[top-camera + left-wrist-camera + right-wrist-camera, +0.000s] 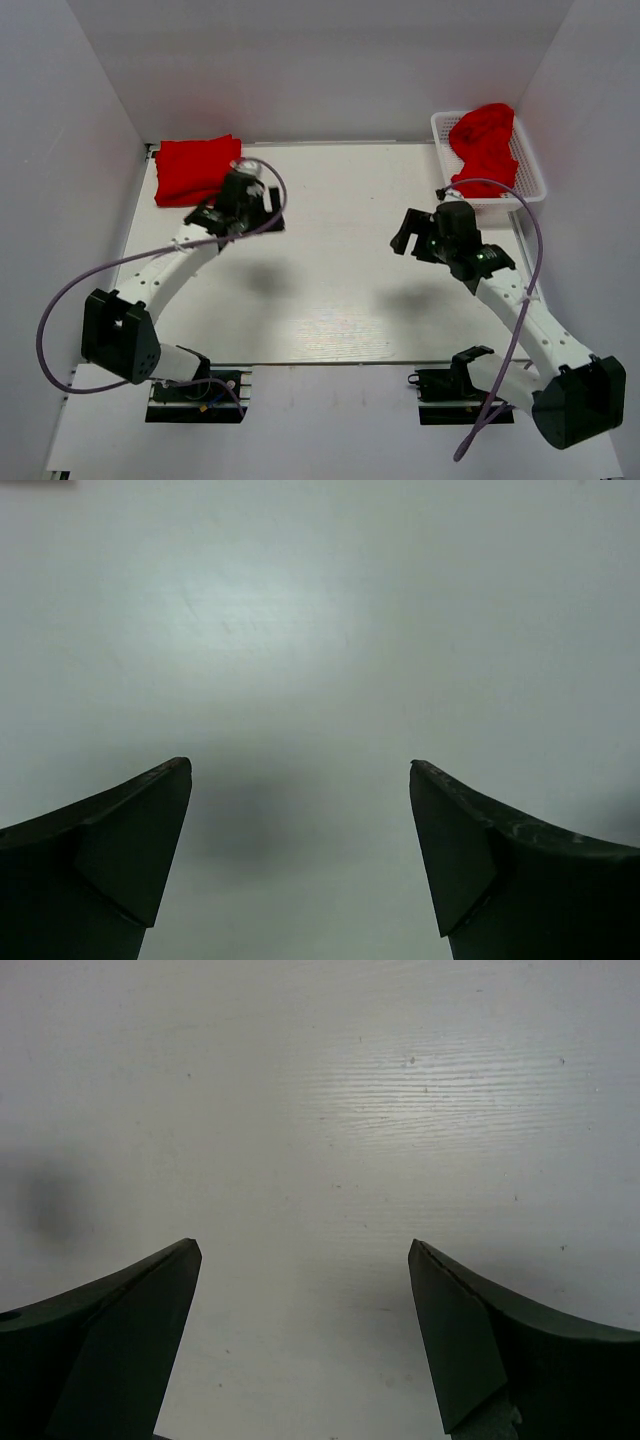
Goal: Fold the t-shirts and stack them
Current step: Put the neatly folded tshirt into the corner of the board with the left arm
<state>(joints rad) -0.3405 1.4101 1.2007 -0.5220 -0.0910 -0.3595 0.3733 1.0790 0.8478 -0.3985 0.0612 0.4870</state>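
Now, left gripper [300,770]: spread, empty, well apart from basket [530,165].
Right gripper [305,1250]: spread, empty, near basket.
Crumpled t-shirt [485,145]: inside basket.
Folded t-shirt [195,170]: across table [340,280] from basket.

— Is there any writing, label, brand or number to read here?

— None. The folded bright red cloth t-shirt [190,170] is plain, and so is the crumpled red t-shirt [485,140] in the white lattice plastic basket [528,166].

— And on the white table top [340,290]?

— Only faint specks and grain in the wrist views; nothing legible.
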